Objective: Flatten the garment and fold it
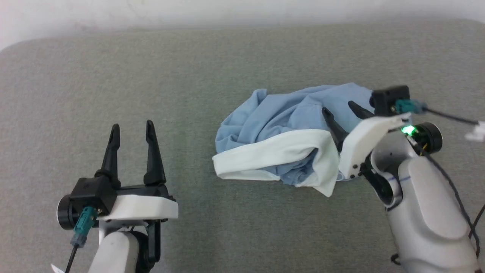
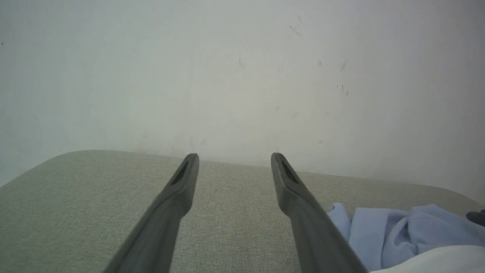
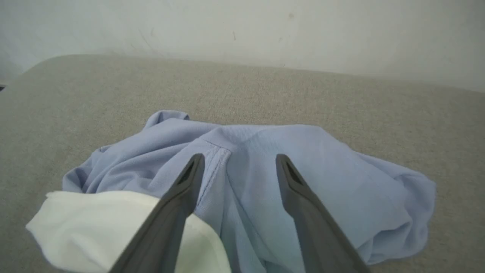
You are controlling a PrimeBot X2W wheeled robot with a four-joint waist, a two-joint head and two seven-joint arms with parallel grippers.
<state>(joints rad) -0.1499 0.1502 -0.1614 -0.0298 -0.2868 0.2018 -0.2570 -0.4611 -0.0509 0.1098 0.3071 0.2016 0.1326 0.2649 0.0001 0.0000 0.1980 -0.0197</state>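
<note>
Item 1. Garment [image 1: 280, 125]: a light blue, soft knit polo shirt with a white collar [image 1: 273, 151]. It is lying crumpled in a heap right of centre on the surface, with the collar folding across its near edge. In the right wrist view the garment [image 3: 265, 170] is spreading under the fingers, a stitched seam is running up between them, and the collar [image 3: 94, 220] is bulging at lower left. In the left wrist view a corner of the garment [image 2: 398, 231] is showing at lower right.

Item 2. Surface [image 1: 151, 68]: a grey-green woven pad with rounded far corners. It is butting against a pale scuffed wall [image 2: 227, 76].

Item 3. Left gripper [image 1: 132, 127]: it is held in the air at lower left, well apart from the shirt, with its fingers pointing away from the robot. Its jaws [image 2: 235, 157] are standing spread and are grasping nothing.

Item 4. Right gripper [image 1: 338, 107]: it is reaching in over the shirt's right side. Its jaws [image 3: 239, 157] are standing wide and released, with no cloth pinched between them. Whether the tips are touching the fabric cannot be told. A green light [image 1: 407, 130] is glowing on its wrist.
</note>
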